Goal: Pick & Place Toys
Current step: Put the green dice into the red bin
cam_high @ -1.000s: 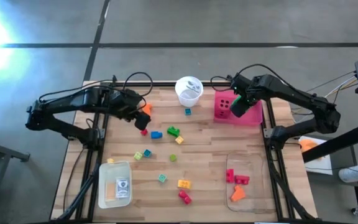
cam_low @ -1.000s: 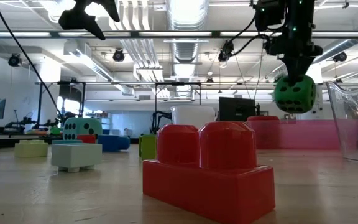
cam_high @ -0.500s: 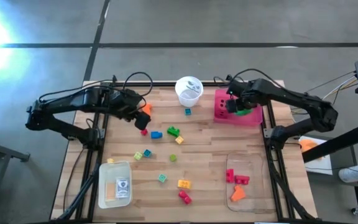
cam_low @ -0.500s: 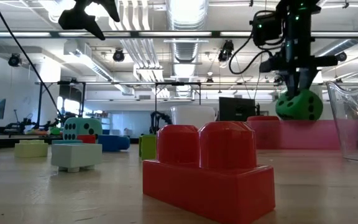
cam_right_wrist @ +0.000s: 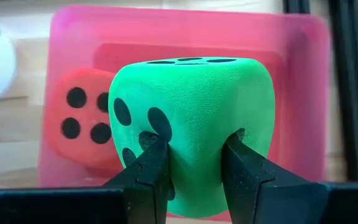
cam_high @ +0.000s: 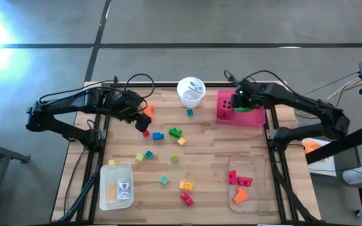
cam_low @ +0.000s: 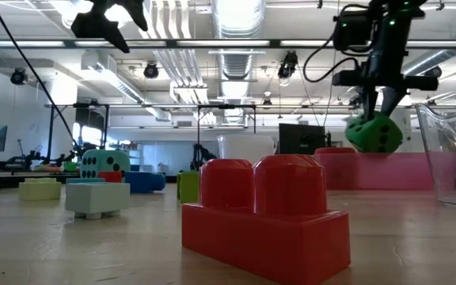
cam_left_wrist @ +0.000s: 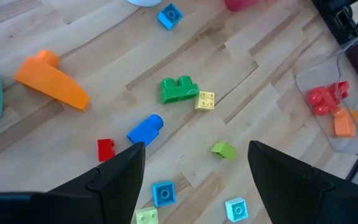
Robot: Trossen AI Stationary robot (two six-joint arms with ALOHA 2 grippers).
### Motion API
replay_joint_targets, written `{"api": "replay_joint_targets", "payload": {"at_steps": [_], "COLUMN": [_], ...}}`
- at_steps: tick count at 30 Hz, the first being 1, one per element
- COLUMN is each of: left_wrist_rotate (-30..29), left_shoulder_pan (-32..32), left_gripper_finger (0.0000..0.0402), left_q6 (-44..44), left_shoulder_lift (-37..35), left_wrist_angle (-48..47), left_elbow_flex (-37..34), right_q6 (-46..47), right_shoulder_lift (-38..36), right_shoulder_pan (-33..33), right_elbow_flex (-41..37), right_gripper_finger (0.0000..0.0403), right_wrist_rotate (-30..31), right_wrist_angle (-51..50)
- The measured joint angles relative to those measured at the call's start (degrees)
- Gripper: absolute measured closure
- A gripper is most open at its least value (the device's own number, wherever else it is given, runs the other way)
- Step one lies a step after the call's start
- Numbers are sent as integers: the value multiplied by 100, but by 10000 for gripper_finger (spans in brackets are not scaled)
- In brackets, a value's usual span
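Observation:
My right gripper (cam_high: 238,102) is shut on a green dotted die (cam_right_wrist: 194,118), which hangs over the pink tray (cam_high: 256,118) at the table's far right. A red die (cam_right_wrist: 79,124) lies in that tray. My left gripper (cam_left_wrist: 197,158) stands open, high above the far left of the table, with nothing between its fingers. Below it lie loose bricks: a green one (cam_left_wrist: 178,89), a blue one (cam_left_wrist: 145,129), a small red one (cam_left_wrist: 105,149) and an orange wedge (cam_left_wrist: 51,84). A teal die (cam_low: 104,165) rests on the table nearby. My right gripper pinches the green die between its two fingers, on two opposite faces (cam_right_wrist: 166,146). The soft faces dent in at the fingertips (cam_right_wrist: 151,155). The fingers slant down from above. The die (cam_low: 374,133) hangs tilted, clear of the pink tray's rim.
A white cup (cam_high: 191,91) stands at the far middle. A clear tray (cam_high: 251,164) with red and orange bricks sits near right, a white tray (cam_high: 116,185) near left. More small bricks (cam_high: 185,186) dot the middle. A big red brick (cam_low: 267,214) lies at the near edge.
My right gripper has sunk toward the pink tray with the green die and has rolled its wrist, so the die has turned with it. The die stays clear of the tray.

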Motion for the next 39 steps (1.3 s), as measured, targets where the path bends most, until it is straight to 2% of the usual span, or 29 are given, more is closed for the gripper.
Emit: {"api": "replay_joint_targets", "payload": {"at_steps": [7, 12, 20, 28, 39], "left_wrist_rotate": [-2, 0, 2, 107, 108], "left_shoulder_pan": [0, 0, 0, 0, 0], "left_gripper_finger": [117, 117, 117, 117, 117], "left_q6": [60, 109, 125, 125, 125], "left_shoulder_lift": [0, 0, 0, 0, 0], "left_wrist_angle": [-17, -16, -14, -16, -16], "left_elbow_flex": [0, 0, 0, 0, 0], "right_q6": [204, 249, -83, -272, -374], "right_shoulder_lift": [-996, -1350, -1396, -1399, -1305], "right_shoulder_pan": [-229, -432, -844, -1337, -1421], "right_elbow_flex": [-931, -1294, -1456, -1829, -2039], "right_gripper_finger": [303, 303, 303, 304, 308], "right_wrist_rotate": [-509, -780, -1246, -1810, -2018], "right_wrist_angle": [1107, 1259, 1331, 2046, 2277]}}
